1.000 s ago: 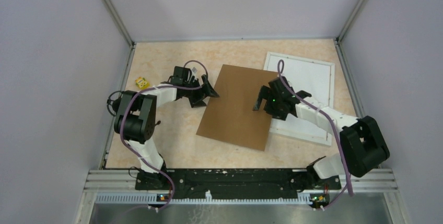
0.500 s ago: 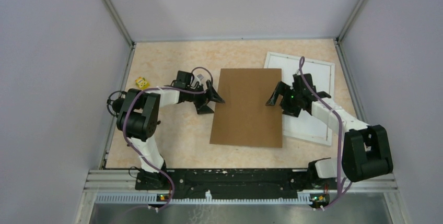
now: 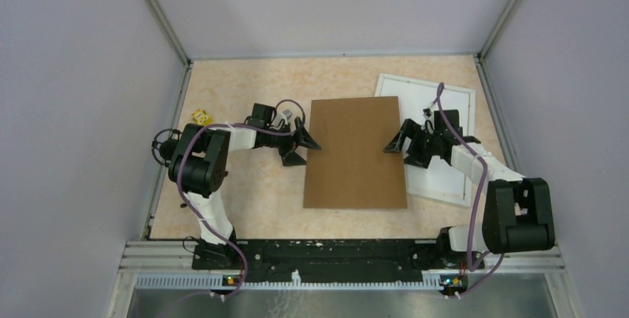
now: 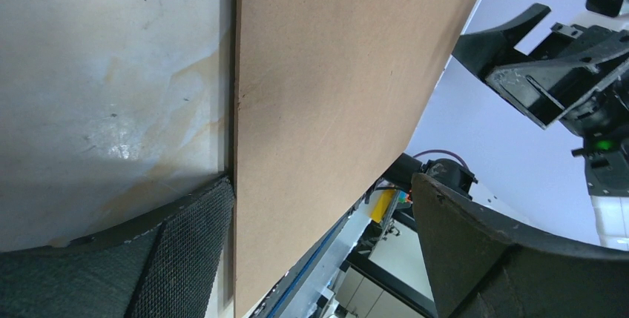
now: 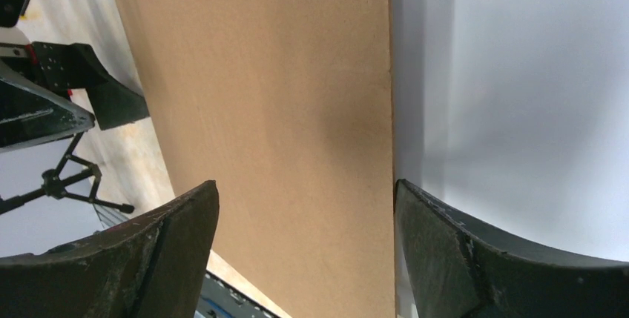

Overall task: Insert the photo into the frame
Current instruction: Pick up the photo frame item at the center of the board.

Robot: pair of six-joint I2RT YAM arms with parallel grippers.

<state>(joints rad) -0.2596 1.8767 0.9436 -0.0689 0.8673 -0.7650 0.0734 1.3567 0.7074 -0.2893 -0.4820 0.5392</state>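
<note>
**Board squared between two open grippers, photo not identified**

The photo cannot be identified for certain in any of the three views. The pictures do not say where it is, so its place cannot be told.

The frame (image 3: pixel 456 103) lies flat at the back right of the table (image 3: pixel 245 192), white bars up, tilted a little against the table's edges. Its near left part is covered by the brown board (image 3: pixel 354 151), which lies flat in the middle with its long sides running away from the arms.

The left gripper (image 3: pixel 308 151) sits low at the board's left edge and the right gripper (image 3: pixel 394 153) at its right edge, facing each other across it. Both have their jaws spread wide and grasp nothing. In the left wrist view one padded finger rests on the table right beside the board's edge. In the right wrist view the board's right edge runs between the two fingers, with white surface beyond it.

This placing reads as bracketing: two arms at opposite edges can slide or steady a thin sheet that is hard to pinch off a flat table. The board probably has to go onto the frame.

A small yellow object (image 3: pixel 201 117) sits well apart at the left, beside the wall.
</note>
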